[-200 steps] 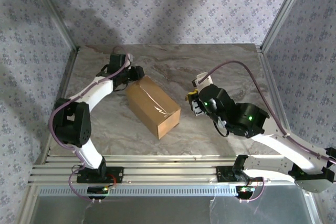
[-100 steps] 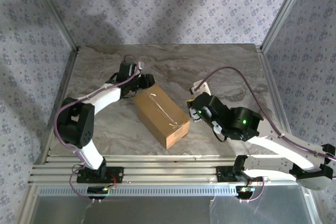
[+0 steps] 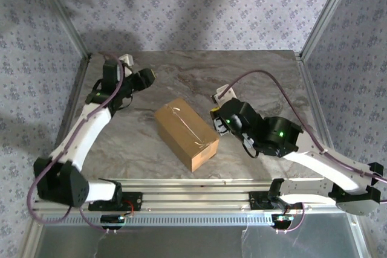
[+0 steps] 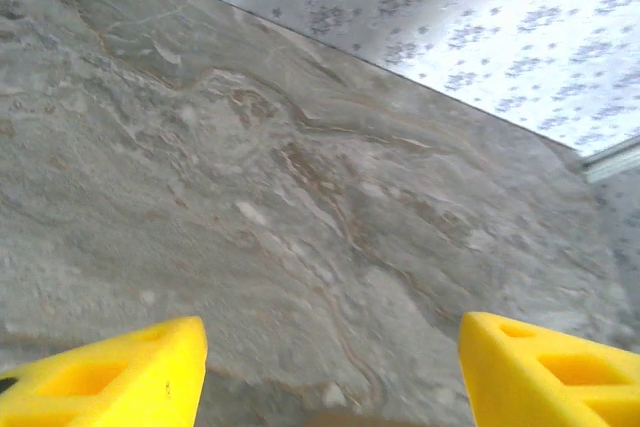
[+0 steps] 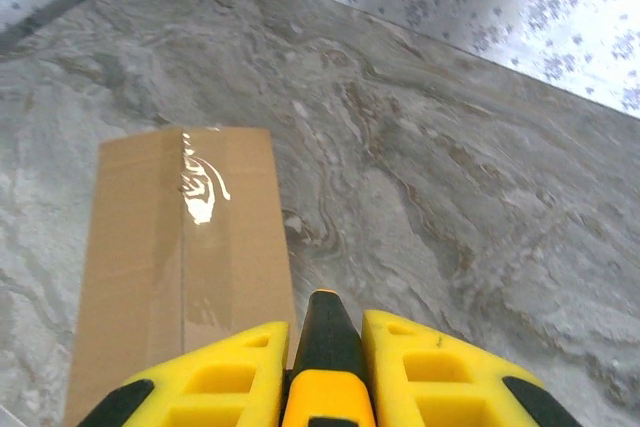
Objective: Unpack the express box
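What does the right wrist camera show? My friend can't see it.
A taped brown cardboard box lies closed on a grey marble table, just ahead and left of the right gripper. Its yellow fingers are shut on a black-and-yellow utility knife.

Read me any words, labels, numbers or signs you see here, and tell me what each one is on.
No readable text anywhere.
The express box is plain brown cardboard; the white streak on its clear tape is glare, not print.
The utility knife shows no legible marking.
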